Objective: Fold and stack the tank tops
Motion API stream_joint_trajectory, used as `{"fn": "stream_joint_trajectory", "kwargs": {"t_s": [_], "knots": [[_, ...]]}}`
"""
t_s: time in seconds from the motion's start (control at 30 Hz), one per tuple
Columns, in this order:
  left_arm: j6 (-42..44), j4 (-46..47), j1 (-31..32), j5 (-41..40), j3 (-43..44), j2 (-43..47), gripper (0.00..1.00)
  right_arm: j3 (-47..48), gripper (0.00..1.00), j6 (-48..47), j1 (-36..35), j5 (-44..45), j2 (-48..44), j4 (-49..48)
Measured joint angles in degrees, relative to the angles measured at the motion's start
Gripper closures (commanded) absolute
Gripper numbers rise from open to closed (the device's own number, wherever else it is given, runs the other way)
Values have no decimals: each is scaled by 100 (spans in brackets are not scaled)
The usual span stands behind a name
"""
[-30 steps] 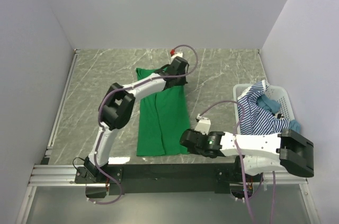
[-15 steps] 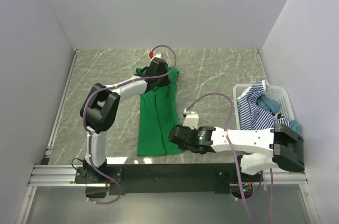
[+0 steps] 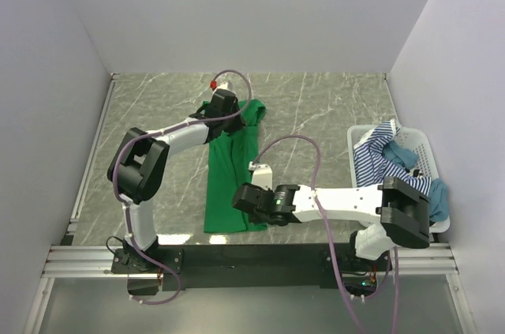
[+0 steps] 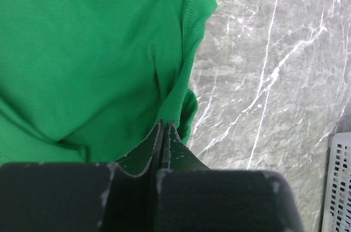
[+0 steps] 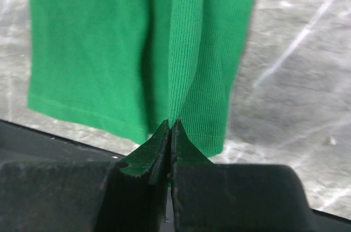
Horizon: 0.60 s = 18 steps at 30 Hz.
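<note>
The limp, bright green tank top [image 3: 225, 180] should sag unless held by its edges: left pincer [image 4: 163, 125] clamps its 12 o'clock armhole, right pincer [image 5: 171, 125] its 6 o'clock hem.

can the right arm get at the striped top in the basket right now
Probably not yet: its pincer is shut on the green tank top. The striped top lies uncovered atop the basket.

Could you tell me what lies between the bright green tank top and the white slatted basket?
Only grey marble tabletop, crossed by the right arm and its purple cable, in the top view.
</note>
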State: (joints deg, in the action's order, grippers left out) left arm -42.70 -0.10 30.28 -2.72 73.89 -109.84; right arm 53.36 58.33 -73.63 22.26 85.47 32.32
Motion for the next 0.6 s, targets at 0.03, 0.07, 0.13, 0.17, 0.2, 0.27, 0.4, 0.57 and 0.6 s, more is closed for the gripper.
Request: {"fn": "stream_joint_trajectory", "kwargs": {"t_s": [0.03, 0.07, 0.13, 0.17, 0.2, 0.27, 0.4, 0.57, 0.6], "knots": [[0, 2, -17, 4, -31, 22, 99, 50, 100, -44, -2, -33, 55, -39], [0, 7, -46, 11, -63, 48, 100, 111, 100, -85, -11, -68, 114, -57], [0, 35, -87, 22, -109, 74, 100, 205, 100, -138, -17, -98, 208, -87], [0, 59, -107, 37, -140, 81, 99, 247, 100, -166, -24, -111, 249, -114], [0, 76, -127, 44, -173, 90, 100, 280, 100, -188, -26, -125, 282, -131], [0, 120, -160, 59, -234, 96, 100, 299, 100, -227, -35, -160, 306, -164], [0, 146, -221, 116, -356, 103, 100, 376, 100, -293, -50, -214, 350, -153], [-2, 179, -280, 140, -435, 131, 100, 568, 100, -382, -74, -245, 496, -162], [-2, 197, -291, 142, -437, 131, 100, 599, 100, -400, -81, -260, 542, -170]]}}
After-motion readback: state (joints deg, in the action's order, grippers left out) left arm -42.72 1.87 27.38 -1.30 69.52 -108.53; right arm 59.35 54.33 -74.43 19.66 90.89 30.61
